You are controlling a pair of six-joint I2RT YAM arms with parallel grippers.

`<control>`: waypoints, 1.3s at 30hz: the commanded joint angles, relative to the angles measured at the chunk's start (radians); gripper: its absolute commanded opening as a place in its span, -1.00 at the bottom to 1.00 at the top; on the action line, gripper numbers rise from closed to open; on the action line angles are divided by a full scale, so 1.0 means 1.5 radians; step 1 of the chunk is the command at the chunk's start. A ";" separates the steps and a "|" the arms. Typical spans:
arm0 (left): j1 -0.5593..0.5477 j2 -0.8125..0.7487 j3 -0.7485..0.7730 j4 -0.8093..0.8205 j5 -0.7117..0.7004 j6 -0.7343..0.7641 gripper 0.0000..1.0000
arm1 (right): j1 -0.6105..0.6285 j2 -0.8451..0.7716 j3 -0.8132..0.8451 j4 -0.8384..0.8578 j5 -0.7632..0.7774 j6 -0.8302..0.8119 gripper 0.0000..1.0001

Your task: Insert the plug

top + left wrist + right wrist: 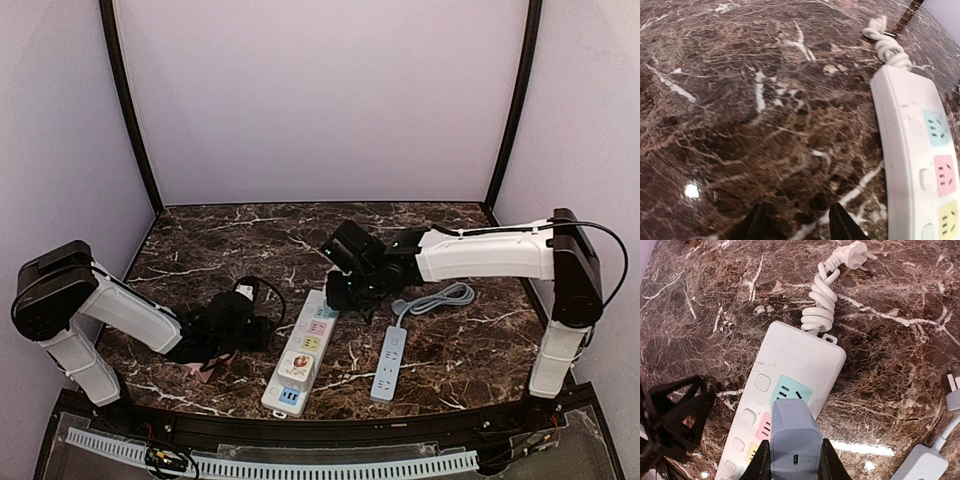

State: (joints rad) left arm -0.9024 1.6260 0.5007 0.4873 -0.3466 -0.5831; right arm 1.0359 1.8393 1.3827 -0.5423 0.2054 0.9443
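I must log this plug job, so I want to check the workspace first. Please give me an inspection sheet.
Surface: dark marble table.
Job's things: grey charger over the coloured sockets of the white power strip, seemingly not inserted.
Clutter: second slim power strip, on the right.
Claws: right claw shut on grey charger; left claw open, empty, low over table.
Cables: strip's white cord coiled; black cable near left arm.
Surroundings: plain pale walls.

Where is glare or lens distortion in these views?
Left wrist: a round glare on the marble table, and the power strip looks curved by the lens. Right wrist: a glare streak beside the held plug. Top external: even light, no strong glare.
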 commanded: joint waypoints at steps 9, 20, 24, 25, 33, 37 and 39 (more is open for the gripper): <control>-0.097 -0.039 -0.026 -0.102 0.009 -0.066 -0.42 | -0.009 -0.156 -0.090 -0.003 0.051 0.012 -1.00; -0.191 -0.056 -0.028 -0.127 0.027 -0.088 -0.42 | -0.007 -0.274 -0.170 -0.026 0.043 0.007 -1.00; -0.212 0.016 0.009 -0.061 0.066 -0.105 -0.41 | -0.007 -0.292 -0.171 -0.051 0.044 0.002 -1.00; -0.219 0.030 0.030 -0.054 0.072 -0.108 -0.40 | -0.008 -0.295 -0.171 -0.057 0.044 0.001 -1.00; -0.244 0.179 0.184 0.001 0.110 -0.101 -0.34 | -0.008 -0.313 -0.175 -0.106 0.058 -0.014 -1.00; -0.245 0.215 0.224 0.015 0.112 -0.089 -0.33 | -0.010 -0.303 -0.158 -0.131 0.072 -0.043 -1.00; -0.245 0.196 0.206 0.032 0.083 -0.083 -0.33 | -0.010 -0.292 -0.148 -0.131 0.071 -0.069 -1.00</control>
State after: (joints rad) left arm -1.2617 1.9263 0.8352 0.5465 -0.2237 -0.7212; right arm 1.0271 1.3876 1.1290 -0.7101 0.2790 0.9089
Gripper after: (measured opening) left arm 0.335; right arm 0.228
